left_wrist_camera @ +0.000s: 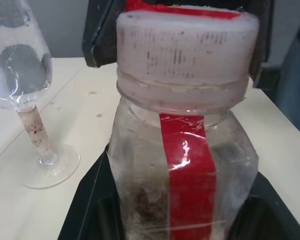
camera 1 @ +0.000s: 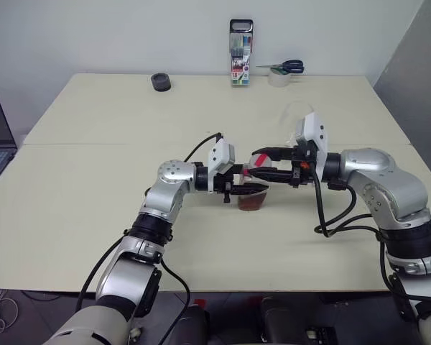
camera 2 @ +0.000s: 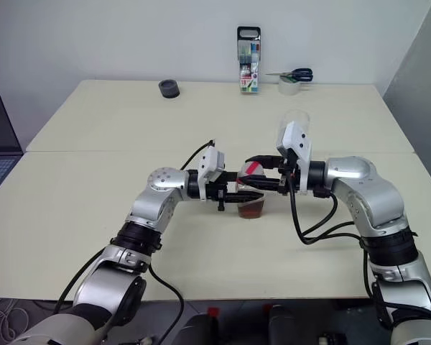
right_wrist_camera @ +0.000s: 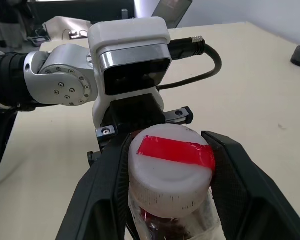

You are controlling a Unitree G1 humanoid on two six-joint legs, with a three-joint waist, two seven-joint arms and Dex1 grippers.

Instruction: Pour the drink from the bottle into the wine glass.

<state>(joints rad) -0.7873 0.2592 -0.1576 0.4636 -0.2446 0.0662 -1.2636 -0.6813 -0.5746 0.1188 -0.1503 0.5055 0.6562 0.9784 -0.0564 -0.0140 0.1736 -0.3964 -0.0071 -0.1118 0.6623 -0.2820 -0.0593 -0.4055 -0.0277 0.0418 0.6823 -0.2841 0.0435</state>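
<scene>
Bottle (camera 1: 254,188) of clear plastic stands upright near the middle of a pale cream table (camera 1: 93,208), caught between two robot arms that reach in from opposite sides. The left gripper (camera 1: 253,190) points across toward the robot's right and is clamped tight on the bottle's body, around mid-height. The right gripper (camera 1: 264,164) points the other way and sits higher, its two black fingers (right_wrist_camera: 107,192) bracketing the white cap (right_wrist_camera: 171,170), which carries a red strip across its top; the fingers lie close along the cap's sides, but whether they press on it cannot be told. A red label strip runs down the bottle's side, and a reddish-brown drink (camera 2: 252,209) fills only its lowest part. The wine glass (camera 2: 294,123) stands just behind the right wrist, toward the far side of the table, its bowl clear; the left wrist view shows its stem and round foot (left_wrist_camera: 49,162) resting on the tabletop beside the bottle, apart from it. At the table's far edge lie a black tape roll (camera 1: 161,82), an upright pack of markers (camera 1: 241,54), and blue-handled scissors (camera 1: 284,67) on a clear tape roll.
</scene>
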